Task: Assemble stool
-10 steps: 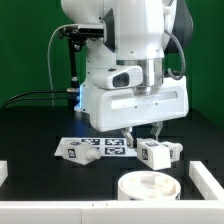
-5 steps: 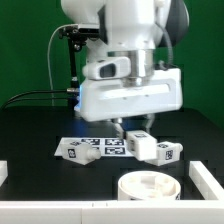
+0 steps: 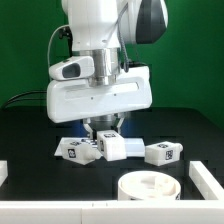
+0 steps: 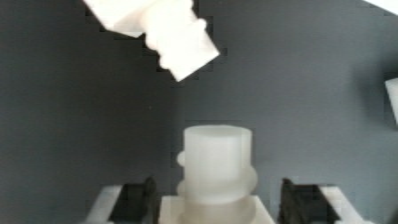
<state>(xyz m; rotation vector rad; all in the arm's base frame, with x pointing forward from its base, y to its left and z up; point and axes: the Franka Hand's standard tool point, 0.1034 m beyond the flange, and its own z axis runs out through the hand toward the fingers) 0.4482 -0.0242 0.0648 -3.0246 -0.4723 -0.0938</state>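
Over open table [image 3: 30,140], pincer [image 3: 106,134] grips leg [image 3: 113,148].

Black table [image 3: 30,135]: seat disc [image 3: 150,186], leg [image 3: 75,151], second leg [image 3: 163,153]

- Robot arm [image 3: 100,40]: upper links cut off by the top edge of the exterior view.
- Claw [image 3: 107,133]: mostly hidden under the white wrist housing. Only grey finger stubs show above the leg [image 3: 113,148] it grips.
- Tags on the leg and on the two loose legs [image 3: 75,151] [image 3: 161,153]: patterns too small to read.
- Seat disc [image 3: 150,186]: lower rim cannot be told apart from the white rail [image 3: 50,212] in front. Sockets not discernible.
- White blocks [image 3: 3,172] [image 3: 208,176]: cropped at the exterior view's left and right edges.
- Wrist view: the leg's base and the fingers [image 4: 137,200] run out of frame. A blurred white part [image 4: 160,35] is cropped and unidentifiable, and so is a white sliver [image 4: 391,100] at the edge.
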